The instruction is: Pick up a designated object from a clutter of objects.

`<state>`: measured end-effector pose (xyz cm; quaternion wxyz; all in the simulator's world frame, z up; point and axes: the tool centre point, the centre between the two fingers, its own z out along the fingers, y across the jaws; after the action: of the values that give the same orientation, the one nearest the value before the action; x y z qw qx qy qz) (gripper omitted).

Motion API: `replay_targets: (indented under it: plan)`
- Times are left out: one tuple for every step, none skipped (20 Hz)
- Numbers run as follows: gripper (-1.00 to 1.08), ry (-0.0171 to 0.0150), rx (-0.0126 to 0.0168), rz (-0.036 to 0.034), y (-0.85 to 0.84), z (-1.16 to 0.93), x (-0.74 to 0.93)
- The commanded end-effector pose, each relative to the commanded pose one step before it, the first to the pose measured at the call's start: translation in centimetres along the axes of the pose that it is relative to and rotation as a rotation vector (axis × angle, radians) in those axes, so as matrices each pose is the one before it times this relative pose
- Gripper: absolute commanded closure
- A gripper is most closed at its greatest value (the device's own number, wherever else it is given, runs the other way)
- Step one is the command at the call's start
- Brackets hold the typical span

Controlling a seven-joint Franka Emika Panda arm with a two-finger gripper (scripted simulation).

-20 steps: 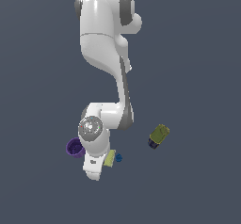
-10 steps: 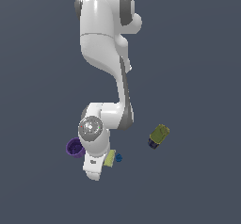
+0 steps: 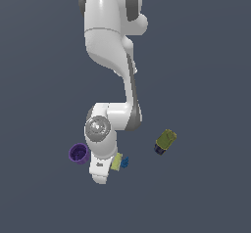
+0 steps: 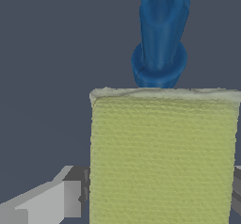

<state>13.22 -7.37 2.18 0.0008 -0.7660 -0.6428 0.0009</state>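
The designated object (image 4: pixel 162 157), a flat pale yellow-green block, fills the middle of the wrist view. My gripper (image 4: pixel 160 197) straddles it, with one grey finger (image 4: pixel 63 200) against one side and the other finger (image 4: pixel 237 190) against the opposite side. The jaws look shut on the block, which has begun to move with my hand. In the exterior view the block (image 3: pixel 116 162) peeks out beside my white hand (image 3: pixel 100 170), which hides the fingers. The clutter of objects also holds a blue cone (image 4: pixel 160 35) touching the block's far edge, a purple cup (image 3: pixel 78 153) and an olive cylinder (image 3: pixel 165 141).
The blue cone (image 3: pixel 124 162) lies just off the block toward the exterior view's right. The purple cup stands close to my wrist on the exterior view's left. The olive cylinder with a dark blue end lies apart, further to the exterior view's right.
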Motion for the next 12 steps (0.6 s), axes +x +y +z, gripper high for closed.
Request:
replay_targets:
  plan:
    - [1.08, 0.00021, -0.00237, -0.00055, -0.507, -0.875, 0.528]
    - [1.08, 0.0, 0.0, 0.0, -0.292, -0.378, 0.244]
    - [1.08, -0.00041, 0.00024, -0.00012, -0.32, -0.397, 0.277]
    - [1.08, 0.0, 0.0, 0.0, -0.349, -0.452, 0.292]
    - [1.08, 0.0, 0.0, 0.0, -0.378, -0.491, 0.316]
    - [1.08, -0.00048, -0.00002, -0.00009, -0.408, -0.528, 0.349]
    - [1.08, 0.0, 0.0, 0.0, -0.437, -0.569, 0.366]
    - [1.08, 0.0, 0.0, 0.0, -0.468, -0.61, 0.392]
    - [1.08, -0.00048, -0.00006, -0.00009, -0.5, -0.652, 0.428]
    - [1.08, 0.0, 0.0, 0.0, -0.529, -0.692, 0.444]
    - [1.08, 0.0, 0.0, 0.0, -0.544, -0.714, 0.458]
    - [1.08, -0.00048, -0.00005, -0.00009, -0.55, -0.72, 0.472]
